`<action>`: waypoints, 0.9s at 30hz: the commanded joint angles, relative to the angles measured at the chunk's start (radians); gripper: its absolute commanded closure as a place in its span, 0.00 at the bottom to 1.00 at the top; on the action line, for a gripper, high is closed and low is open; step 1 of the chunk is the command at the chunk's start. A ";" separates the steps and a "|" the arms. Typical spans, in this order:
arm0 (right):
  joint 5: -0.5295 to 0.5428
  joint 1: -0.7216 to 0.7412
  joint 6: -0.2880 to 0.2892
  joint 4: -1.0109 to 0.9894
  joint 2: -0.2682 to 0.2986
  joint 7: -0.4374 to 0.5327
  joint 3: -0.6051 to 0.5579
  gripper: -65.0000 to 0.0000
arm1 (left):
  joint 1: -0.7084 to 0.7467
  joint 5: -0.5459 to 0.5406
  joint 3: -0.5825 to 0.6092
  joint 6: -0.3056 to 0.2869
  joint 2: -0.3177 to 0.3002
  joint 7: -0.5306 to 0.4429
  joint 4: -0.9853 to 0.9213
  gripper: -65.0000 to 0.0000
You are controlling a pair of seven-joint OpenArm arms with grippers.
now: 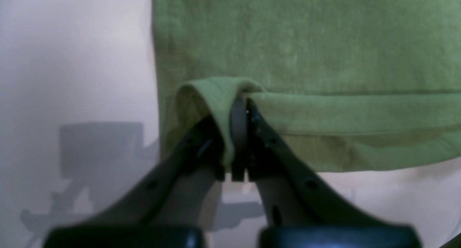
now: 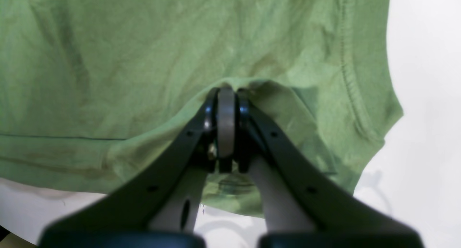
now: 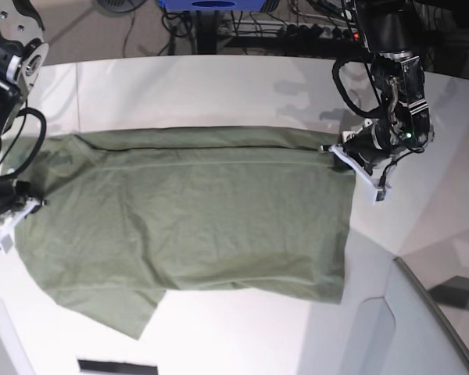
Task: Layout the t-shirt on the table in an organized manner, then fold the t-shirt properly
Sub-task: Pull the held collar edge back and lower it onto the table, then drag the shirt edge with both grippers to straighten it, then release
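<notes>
Base view shows the shirt (image 3: 195, 219) spread wide across the white table (image 3: 219, 86), olive-green, softly creased, with a long fold line running along its far edge; one sleeve (image 3: 109, 308) juts toward the near edge at lower left. At the view's left the right gripper (image 3: 19, 209) is clamped on the shirt's left end; at the view's right the left gripper (image 3: 345, 150) is clamped on the far right corner. Both wrist views show the jaws together on a pinched ridge of cloth, the hem stitching clear beside them. No writing or label can be read. Bare table lies beyond the far fold and right of the shirt; a grey panel (image 3: 422, 320) sits at lower right.
</notes>
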 commanded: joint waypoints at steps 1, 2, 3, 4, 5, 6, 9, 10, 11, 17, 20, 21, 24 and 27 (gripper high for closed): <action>0.012 0.028 0.000 0.017 0.020 0.016 0.003 0.93 | -0.022 -0.010 0.000 -0.002 -0.010 -0.015 0.014 1.00; 0.012 0.028 0.000 0.017 0.020 0.016 0.003 0.86 | -0.022 -0.010 0.000 -0.002 -0.010 -0.015 0.016 1.00; 0.012 0.028 0.000 0.021 0.020 0.016 0.003 0.78 | -0.024 -0.010 -0.001 -0.002 -0.010 -0.015 0.022 1.00; 0.012 0.028 0.000 0.021 0.020 0.016 0.003 0.69 | -0.027 -0.010 -0.001 -0.002 -0.010 -0.015 0.025 0.96; 0.013 0.030 0.000 0.023 0.020 0.016 0.010 0.63 | -0.033 -0.010 -0.001 -0.002 -0.012 -0.015 0.025 0.84; 0.018 0.036 0.000 0.038 0.020 0.016 0.014 0.56 | -0.038 -0.010 -0.009 -0.002 -0.012 -0.015 0.025 0.68; 0.020 0.021 0.005 0.158 0.004 0.013 0.077 0.44 | -0.051 -0.012 -0.013 -0.002 -0.015 -0.015 0.026 0.33; 0.027 0.013 0.005 0.210 -0.014 0.009 0.115 0.41 | -0.051 -0.018 -0.016 -0.002 -0.022 -0.015 0.028 0.24; 0.038 0.004 0.005 0.268 -0.033 0.005 0.158 0.39 | -0.053 -0.023 -0.029 -0.004 -0.028 -0.015 0.042 0.17; 0.038 -0.159 0.002 0.594 -0.158 -0.193 0.398 0.38 | 0.010 -0.202 -0.236 -0.008 -0.050 -0.014 0.161 0.13; 0.040 -0.239 0.007 0.649 -0.257 -0.185 0.508 0.38 | 0.099 -0.284 -0.251 -0.010 -0.094 -0.014 0.184 0.13; 0.040 -0.254 0.007 0.641 -0.277 -0.172 0.527 0.38 | 0.131 -0.300 -0.236 -0.010 -0.107 -0.015 0.189 0.13; 0.040 -0.271 0.007 0.561 -0.300 -0.101 0.550 0.38 | 0.205 -0.322 -0.213 -0.051 -0.128 -0.015 0.188 0.13; 0.049 -0.257 0.007 0.426 -0.295 -0.049 0.583 0.38 | 0.246 -0.319 -0.239 -0.110 -0.125 -0.017 0.178 0.13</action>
